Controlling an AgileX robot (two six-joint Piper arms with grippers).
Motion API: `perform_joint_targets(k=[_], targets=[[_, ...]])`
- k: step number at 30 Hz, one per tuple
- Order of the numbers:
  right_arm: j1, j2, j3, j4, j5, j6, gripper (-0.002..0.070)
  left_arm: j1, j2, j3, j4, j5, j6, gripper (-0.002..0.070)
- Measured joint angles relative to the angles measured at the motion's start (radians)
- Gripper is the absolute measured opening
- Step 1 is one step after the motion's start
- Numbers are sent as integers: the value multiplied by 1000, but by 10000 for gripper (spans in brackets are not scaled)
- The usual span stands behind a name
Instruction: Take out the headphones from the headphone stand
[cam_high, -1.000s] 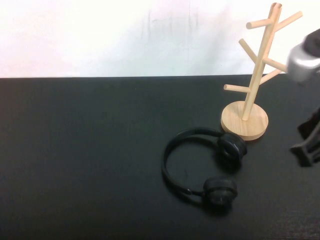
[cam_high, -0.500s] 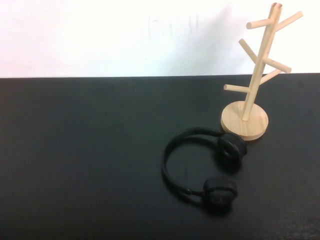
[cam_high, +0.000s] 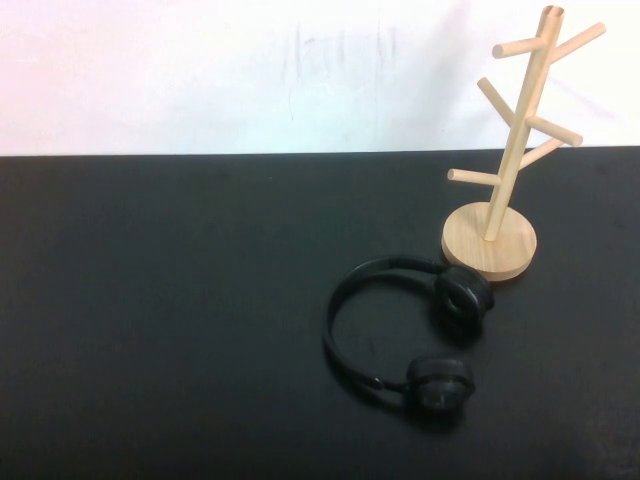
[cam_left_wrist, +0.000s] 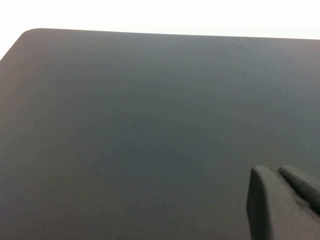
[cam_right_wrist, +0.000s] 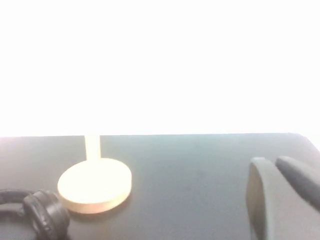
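The black headphones (cam_high: 440, 382) lie flat on the black table (cam_high: 170, 300), just in front of the wooden headphone stand (cam_high: 490, 240), one ear cup close to its round base. The stand is upright at the back right and its pegs are bare. In the right wrist view, one ear cup of the headphones (cam_right_wrist: 46, 216) and the stand's base (cam_right_wrist: 95, 185) show to one side of my right gripper (cam_right_wrist: 270, 162), which is shut and empty. My left gripper (cam_left_wrist: 272, 172) is shut and empty over bare table. Neither gripper shows in the high view.
A white wall stands behind the table's far edge (cam_high: 250, 154). The left wrist view shows a rounded corner of the table (cam_left_wrist: 30, 35).
My right arm, at the right edge of the high view a second ago, has drawn back out of that view. The headphones and stand have not moved.
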Motion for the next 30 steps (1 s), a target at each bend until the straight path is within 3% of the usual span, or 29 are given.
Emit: perform_joint_targets(k=[12,30], targets=[[-13,-47,4,0,319,17,-6,0,0,0,0,0,0,-3],[-13,-47,4,0,322,17,-6,0,0,0,0,0,0,-3]])
